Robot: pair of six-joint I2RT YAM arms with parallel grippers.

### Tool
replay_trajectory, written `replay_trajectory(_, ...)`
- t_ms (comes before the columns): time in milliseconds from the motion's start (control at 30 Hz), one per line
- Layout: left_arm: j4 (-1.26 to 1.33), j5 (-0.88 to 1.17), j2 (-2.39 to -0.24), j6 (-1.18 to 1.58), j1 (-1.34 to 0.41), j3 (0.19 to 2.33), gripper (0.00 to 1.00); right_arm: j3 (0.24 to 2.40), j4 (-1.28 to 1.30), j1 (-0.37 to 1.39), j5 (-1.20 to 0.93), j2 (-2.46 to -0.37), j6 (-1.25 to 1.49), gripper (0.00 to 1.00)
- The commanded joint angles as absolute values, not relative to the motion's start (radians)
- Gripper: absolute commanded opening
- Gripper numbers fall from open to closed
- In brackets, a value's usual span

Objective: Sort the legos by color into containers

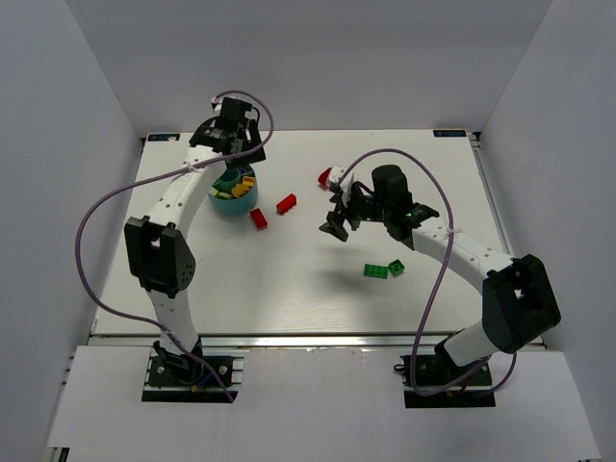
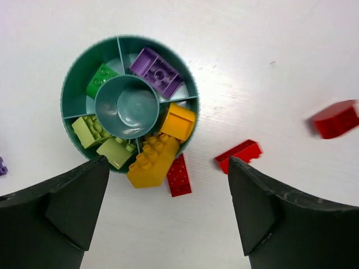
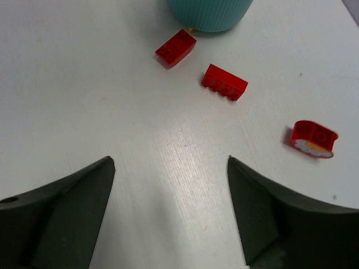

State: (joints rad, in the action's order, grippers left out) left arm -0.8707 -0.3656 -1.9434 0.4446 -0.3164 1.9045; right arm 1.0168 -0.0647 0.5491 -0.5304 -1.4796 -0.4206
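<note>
My left pincer (image 2: 168, 168) wide above the teal cup (image 2: 126, 109), legos (image 2: 157, 70) in its compartments | my right pincer (image 3: 168, 162) wide, empty | white tabletop (image 1: 289, 289), pale walls (image 1: 308, 67) on three sides | red bricks (image 3: 224, 82) loose near the cup

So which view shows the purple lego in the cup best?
The left wrist view: it looks straight down on the purple lego, alone in its compartment of the teal cup. The top external view shows the cup small, purple not discernible. The right wrist view shows only the cup's outer wall.
</note>
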Motion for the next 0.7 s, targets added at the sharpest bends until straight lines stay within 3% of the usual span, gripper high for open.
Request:
replay_trajectory(0, -0.835, -0.324, -1.764, 0.462, -0.321, 1.89, 0.96, 1.029, -0.063, 0.542, -0.557, -1.434, -0.457, 0.89)
replay_trajectory(233, -0.697, -0.301, -1.429, 0.558, -0.293, 1.547, 0.98, 1.231, 0.109, 0.479, -0.552, -1.537, -0.378, 0.89)
replay_trajectory(333, -0.664, -0.208, -1.261, 0.623, -0.214, 1.364, 0.98, 1.423, 0.261, 0.425, -0.525, -1.651, -0.295, 0.76)
replay_trajectory(367, -0.661, -0.181, -1.188, 0.649, -0.189, 1.321, 0.98, 1.475, 0.308, 0.416, -0.506, -1.682, -0.25, 0.65)
replay_trajectory(433, -0.647, -0.132, -1.119, 0.666, -0.126, 1.2, 0.86, 1.581, 0.408, 0.4, -0.464, -1.789, -0.209, 0.57)
replay_trajectory(467, -0.646, -0.109, -1.086, 0.684, -0.111, 1.165, 0.74, 1.68, 0.514, 0.393, -0.463, -1.824, -0.172, 0.55)
replay_trajectory(500, -0.653, -0.104, -1.03, 0.693, -0.1, 1.134, 0.47, 1.713, 0.553, 0.382, -0.465, -1.853, -0.157, 0.55)
replay_trajectory(533, -0.661, -0.103, -1.008, 0.701, -0.081, 1.085, 0.37, 1.723, 0.575, 0.379, -0.468, -1.868, -0.153, 0.56)
replay_trajectory(600, -0.695, -0.088, -0.962, 0.716, -0.069, 1.045, 0.26, 1.675, 0.597, 0.374, -0.469, -1.855, -0.231, 0.69)
replay_trajectory(667, -0.718, -0.058, -0.943, 0.721, -0.054, 0.997, 0.25, 1.677, 0.661, 0.371, -0.515, -1.861, -0.335, 0.89)
